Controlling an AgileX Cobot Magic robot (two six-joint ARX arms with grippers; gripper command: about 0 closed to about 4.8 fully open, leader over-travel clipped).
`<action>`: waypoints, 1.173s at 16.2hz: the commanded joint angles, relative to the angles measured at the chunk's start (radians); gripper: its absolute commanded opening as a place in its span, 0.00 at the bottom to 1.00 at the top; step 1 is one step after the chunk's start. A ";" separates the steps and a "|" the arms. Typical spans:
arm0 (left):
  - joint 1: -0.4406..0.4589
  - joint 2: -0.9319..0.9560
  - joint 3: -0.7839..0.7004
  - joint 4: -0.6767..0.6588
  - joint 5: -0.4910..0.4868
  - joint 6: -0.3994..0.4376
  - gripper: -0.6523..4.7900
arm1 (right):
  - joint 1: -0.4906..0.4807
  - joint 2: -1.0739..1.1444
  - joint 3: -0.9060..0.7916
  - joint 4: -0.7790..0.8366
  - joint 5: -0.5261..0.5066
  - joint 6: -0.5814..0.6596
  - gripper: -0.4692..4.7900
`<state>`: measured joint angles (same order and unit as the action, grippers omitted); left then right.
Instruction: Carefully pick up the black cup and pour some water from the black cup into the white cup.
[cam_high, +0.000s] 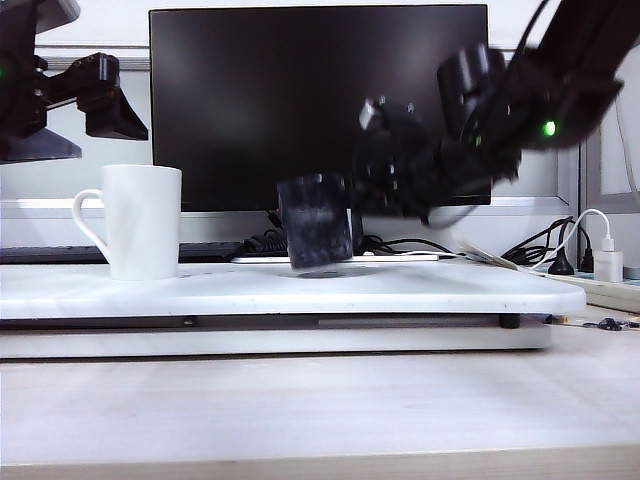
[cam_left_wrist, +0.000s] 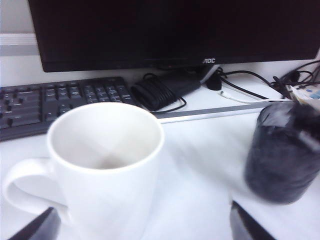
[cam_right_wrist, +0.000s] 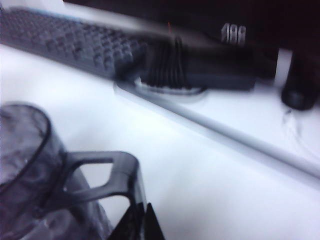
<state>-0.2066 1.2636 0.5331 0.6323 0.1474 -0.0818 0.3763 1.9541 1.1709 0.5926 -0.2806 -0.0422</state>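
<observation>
The black cup hangs tilted just above the white board, near its middle. My right gripper reaches it from the right and is shut on its handle; the closed tips pinch the handle's outer bar. The cup's body looks dark and blurred. No water shows in any view. The white cup stands upright at the left, its handle pointing left. My left gripper hovers open above and left of it. The left wrist view looks down into the white cup, which is empty, with the black cup beyond.
A black monitor stands behind the cups, with a keyboard and coiled cables at its foot. The white board's front edge drops to a lower wooden desk. A white plug and power strip lie at the right.
</observation>
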 joint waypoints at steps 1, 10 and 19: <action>0.001 -0.002 0.003 0.011 0.017 0.002 1.00 | 0.020 -0.044 0.068 0.015 -0.033 0.025 0.08; 0.021 -0.014 0.018 0.013 0.059 0.004 1.00 | 0.058 0.004 0.443 -0.185 -0.043 0.042 0.08; 0.027 -0.016 0.216 -0.216 0.058 0.057 1.00 | 0.129 0.239 0.721 -0.314 -0.051 -0.008 0.08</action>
<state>-0.1806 1.2499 0.7479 0.4248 0.2001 -0.0322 0.5014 2.1929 1.8713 0.2569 -0.3302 -0.0441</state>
